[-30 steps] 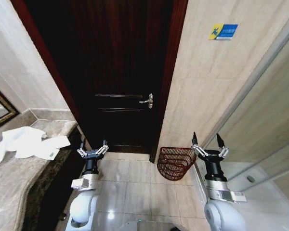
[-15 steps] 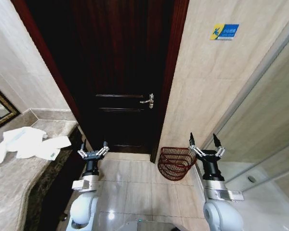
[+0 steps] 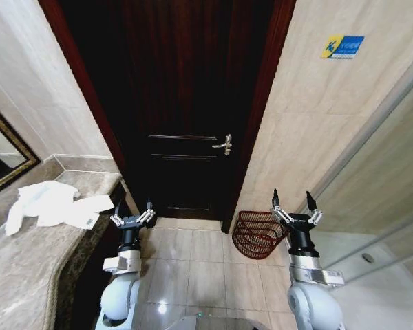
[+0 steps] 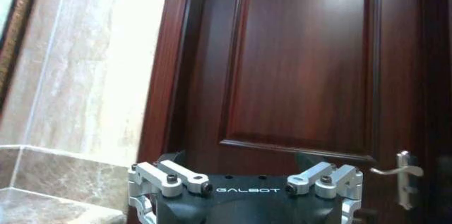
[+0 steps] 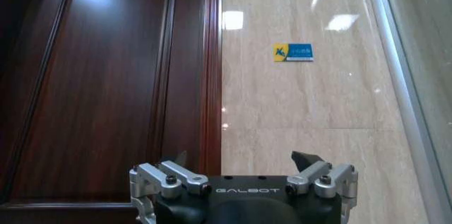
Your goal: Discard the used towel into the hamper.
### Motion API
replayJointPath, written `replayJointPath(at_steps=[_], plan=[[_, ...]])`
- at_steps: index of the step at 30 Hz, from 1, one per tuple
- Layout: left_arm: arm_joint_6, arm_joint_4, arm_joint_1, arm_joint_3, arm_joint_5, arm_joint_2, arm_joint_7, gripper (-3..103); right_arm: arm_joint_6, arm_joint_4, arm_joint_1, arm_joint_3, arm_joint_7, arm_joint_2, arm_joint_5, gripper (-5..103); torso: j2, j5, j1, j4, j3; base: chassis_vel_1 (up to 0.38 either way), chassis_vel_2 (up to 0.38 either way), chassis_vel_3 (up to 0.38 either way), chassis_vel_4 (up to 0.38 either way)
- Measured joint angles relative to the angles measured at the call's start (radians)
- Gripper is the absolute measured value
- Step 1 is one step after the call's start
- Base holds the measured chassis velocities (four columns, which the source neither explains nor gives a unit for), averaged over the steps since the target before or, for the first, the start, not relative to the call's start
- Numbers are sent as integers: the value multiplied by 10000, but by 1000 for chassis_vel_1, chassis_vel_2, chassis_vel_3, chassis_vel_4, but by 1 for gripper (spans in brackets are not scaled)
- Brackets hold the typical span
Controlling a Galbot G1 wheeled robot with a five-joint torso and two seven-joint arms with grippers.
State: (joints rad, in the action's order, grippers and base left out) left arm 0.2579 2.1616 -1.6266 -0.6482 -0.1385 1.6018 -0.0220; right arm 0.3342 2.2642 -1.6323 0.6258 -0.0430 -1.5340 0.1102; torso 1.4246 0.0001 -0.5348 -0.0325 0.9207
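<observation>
The towel [image 3: 51, 204] is not yet picked; it is left on the bench [image 3: 27, 268], far from the hamper [image 3: 258, 234]. Both claws, left [image 3: 132, 217] and right [image 3: 293, 208], are released, empty.

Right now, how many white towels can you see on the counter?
1, as far as can be told: a crumpled white towel lies on the marble counter on the robot's left. Its folds could hide a second piece.

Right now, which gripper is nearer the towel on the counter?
Left. The left gripper hangs just off the counter's end, beside the white towel. The right gripper is across the floor by the hamper.
</observation>
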Motion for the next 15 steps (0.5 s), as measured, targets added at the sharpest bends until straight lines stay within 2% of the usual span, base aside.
replayJointPath(at_steps=[15], plan=[[5,262,-199,-74,-262,65,-53,100,142,-79,160,-4,-165,217,161,100,0,-1,0,0,0,14,15,17,19]])
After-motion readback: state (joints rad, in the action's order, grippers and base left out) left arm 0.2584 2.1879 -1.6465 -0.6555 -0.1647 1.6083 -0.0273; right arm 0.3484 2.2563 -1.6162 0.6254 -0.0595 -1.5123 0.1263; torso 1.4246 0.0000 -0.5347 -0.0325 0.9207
